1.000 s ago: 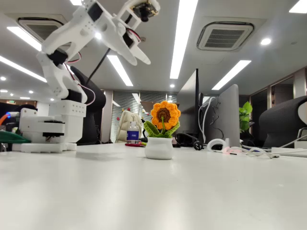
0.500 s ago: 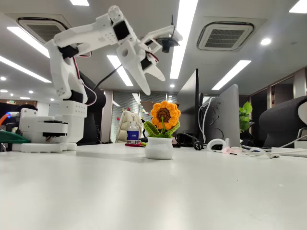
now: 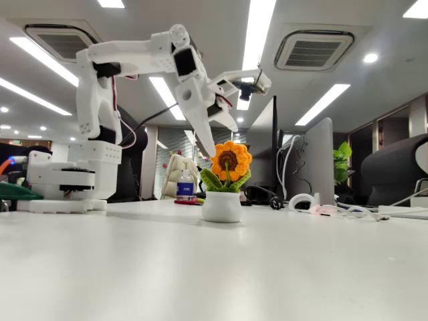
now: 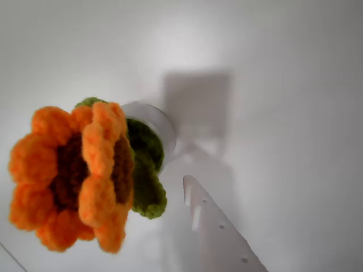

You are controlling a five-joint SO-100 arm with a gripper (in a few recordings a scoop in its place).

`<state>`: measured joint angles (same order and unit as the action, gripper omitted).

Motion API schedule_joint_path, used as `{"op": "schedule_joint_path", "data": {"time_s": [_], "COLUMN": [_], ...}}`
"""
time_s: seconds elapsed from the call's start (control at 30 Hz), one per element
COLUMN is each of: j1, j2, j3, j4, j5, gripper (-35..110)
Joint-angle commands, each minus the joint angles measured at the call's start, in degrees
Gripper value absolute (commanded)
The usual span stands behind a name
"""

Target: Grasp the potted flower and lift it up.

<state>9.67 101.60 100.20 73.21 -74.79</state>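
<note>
Claw spread open, empty, angled down just above-left of potted flower upright on table; risk: fingertip catches soft petals, tipping light pot

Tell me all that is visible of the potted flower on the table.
The potted flower is a small crocheted sunflower: orange yarn petals, dark brown centre, green knitted leaves, set in a rounded white pot. It stands upright on the white table, its bloom facing the fixed camera. Nothing grips it; the open pincer hangs just above and left of the bloom in that view.
</note>
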Motion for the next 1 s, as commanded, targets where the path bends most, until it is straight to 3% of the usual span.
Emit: {"op": "schedule_joint_path", "data": {"time_s": [0.0,0.97], "j1": [1.1,-2.2], "j2": [-0.4,-6.4], "j3": [0.0,-1.1], "j4": [-1.5,-7.2], "j5": [-0.6,0.1], "gripper": [73,73]}}
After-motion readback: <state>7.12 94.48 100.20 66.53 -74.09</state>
